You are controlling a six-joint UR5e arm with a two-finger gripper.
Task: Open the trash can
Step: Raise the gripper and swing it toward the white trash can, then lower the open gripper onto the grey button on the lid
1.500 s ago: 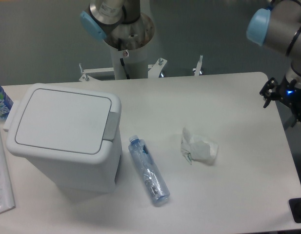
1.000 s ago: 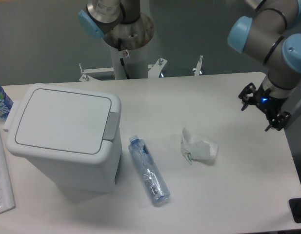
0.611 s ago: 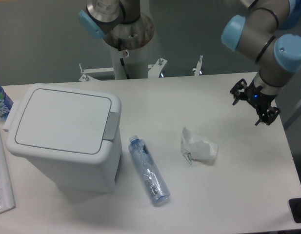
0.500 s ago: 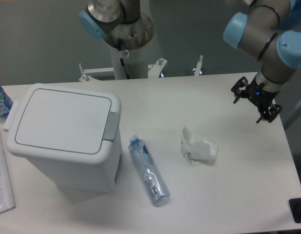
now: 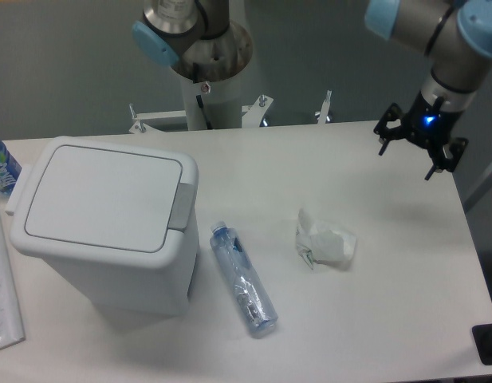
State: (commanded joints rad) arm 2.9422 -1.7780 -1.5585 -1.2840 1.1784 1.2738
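Note:
The trash can (image 5: 102, 227) is a large white bin standing at the left of the table. Its flat lid (image 5: 98, 195) is down, and a grey push tab (image 5: 181, 207) sits on its right rim. My gripper (image 5: 407, 158) hangs in the air over the far right of the table, well away from the can. Its black fingers (image 5: 383, 142) are spread apart with nothing between them.
A clear plastic bottle (image 5: 243, 278) lies on its side just right of the can. Crumpled white paper (image 5: 324, 242) lies mid-table. Another bottle (image 5: 0, 169) stands at the left edge, with a flat white sheet (image 5: 2, 295) in front of it. The arm's base (image 5: 206, 56) is behind the table.
The gripper came in a little from the right edge, then shifted toward the far side at about the same height. Nothing on the table has moved.

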